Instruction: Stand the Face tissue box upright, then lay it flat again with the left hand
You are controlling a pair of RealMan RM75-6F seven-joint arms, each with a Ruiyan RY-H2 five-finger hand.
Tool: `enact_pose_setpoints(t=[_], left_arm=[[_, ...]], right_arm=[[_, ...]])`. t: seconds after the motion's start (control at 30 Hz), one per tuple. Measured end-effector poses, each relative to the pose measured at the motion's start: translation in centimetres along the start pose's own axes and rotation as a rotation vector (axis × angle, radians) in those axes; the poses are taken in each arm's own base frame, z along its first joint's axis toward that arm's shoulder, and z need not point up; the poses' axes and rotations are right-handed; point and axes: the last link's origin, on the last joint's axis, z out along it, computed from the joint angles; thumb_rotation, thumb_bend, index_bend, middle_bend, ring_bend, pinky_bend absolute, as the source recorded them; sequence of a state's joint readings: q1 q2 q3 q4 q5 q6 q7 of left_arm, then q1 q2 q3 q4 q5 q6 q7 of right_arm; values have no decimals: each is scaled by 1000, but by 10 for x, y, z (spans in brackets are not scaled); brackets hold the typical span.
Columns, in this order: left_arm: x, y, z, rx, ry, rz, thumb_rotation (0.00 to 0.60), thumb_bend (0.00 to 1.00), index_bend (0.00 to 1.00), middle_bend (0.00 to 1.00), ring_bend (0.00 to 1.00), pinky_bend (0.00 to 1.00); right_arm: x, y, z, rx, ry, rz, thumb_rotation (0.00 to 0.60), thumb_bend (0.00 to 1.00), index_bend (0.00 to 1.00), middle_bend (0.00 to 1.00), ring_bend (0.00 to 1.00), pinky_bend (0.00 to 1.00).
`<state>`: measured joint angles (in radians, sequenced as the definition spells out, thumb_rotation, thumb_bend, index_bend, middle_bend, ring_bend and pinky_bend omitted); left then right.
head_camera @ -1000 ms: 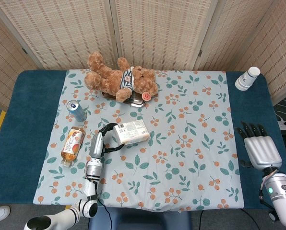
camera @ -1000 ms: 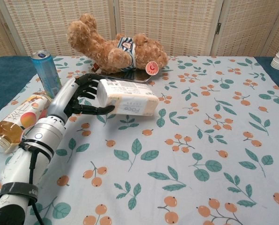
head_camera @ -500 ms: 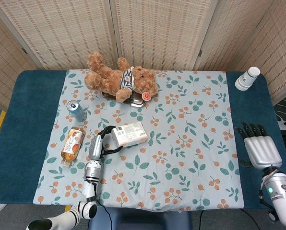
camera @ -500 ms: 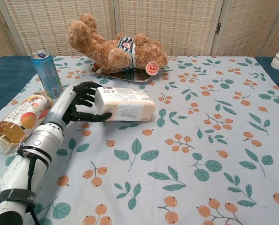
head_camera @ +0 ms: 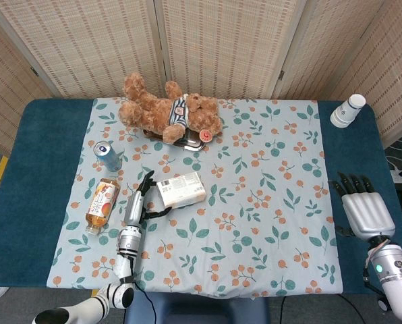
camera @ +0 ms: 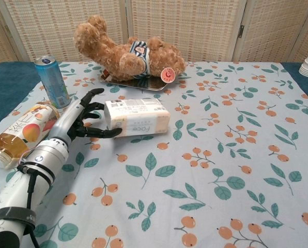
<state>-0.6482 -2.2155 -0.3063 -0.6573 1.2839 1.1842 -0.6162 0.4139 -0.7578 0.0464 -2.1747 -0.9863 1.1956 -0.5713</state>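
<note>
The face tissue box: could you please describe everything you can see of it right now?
The Face tissue box is a soft-looking, whitish oblong pack with small print on top and "Face" on its front. It lies flat on the floral tablecloth, in front of the teddy bear. The left hand sits at its left end, fingers spread, thumb at its lower front edge.

The head view is taken from high above, looking down at a slant; the whole bench (head_camera: 25, 202) is covered, far off. The chest view is taken low and close from the front edge, facing across the bench toward the screens (camera: 205, 26). Shared by both: the ground around the left hand (head_camera: 139, 202) (camera: 81, 116), namely the tissue box (head_camera: 181, 190) (camera: 137, 117) at its fingers (camera: 94, 106), and the teddy bear (head_camera: 170, 111) (camera: 128, 51) beyond them.
</note>
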Motion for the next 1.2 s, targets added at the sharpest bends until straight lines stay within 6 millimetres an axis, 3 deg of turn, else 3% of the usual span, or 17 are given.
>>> enact_pose_setpoints(t=[0.4, 0.7, 0.8, 0.93, 1.07, 1.2], left_arm=[[10, 25, 8, -73, 10, -23, 600, 99, 0, 0, 0, 62], [37, 66, 26, -195, 55, -15, 600, 109, 0, 0, 0, 66], [51, 83, 34, -235, 75, 19, 600, 214, 0, 24, 7, 83], [72, 100, 42, -252, 81, 138, 600, 387, 101, 145, 66, 178], [97, 115, 45, -272, 41, 370, 600, 418, 103, 150, 75, 180], [135, 127, 44, -308, -22, 703, 600, 419, 150, 144, 64, 161]], right_arm=[[2, 0, 0, -1, 3, 5, 600, 122, 141, 2, 0, 0], [4, 0, -2, 6, 6, 11, 600, 122, 141, 2, 0, 0], [4, -1, -3, 11, 8, 12, 600, 122, 141, 2, 0, 0], [5, -3, -5, 20, 10, 17, 600, 122, 141, 2, 0, 0], [7, -4, -9, 32, 10, 21, 600, 122, 141, 2, 0, 0], [10, -6, -12, 43, 19, 29, 600, 122, 141, 2, 0, 0]])
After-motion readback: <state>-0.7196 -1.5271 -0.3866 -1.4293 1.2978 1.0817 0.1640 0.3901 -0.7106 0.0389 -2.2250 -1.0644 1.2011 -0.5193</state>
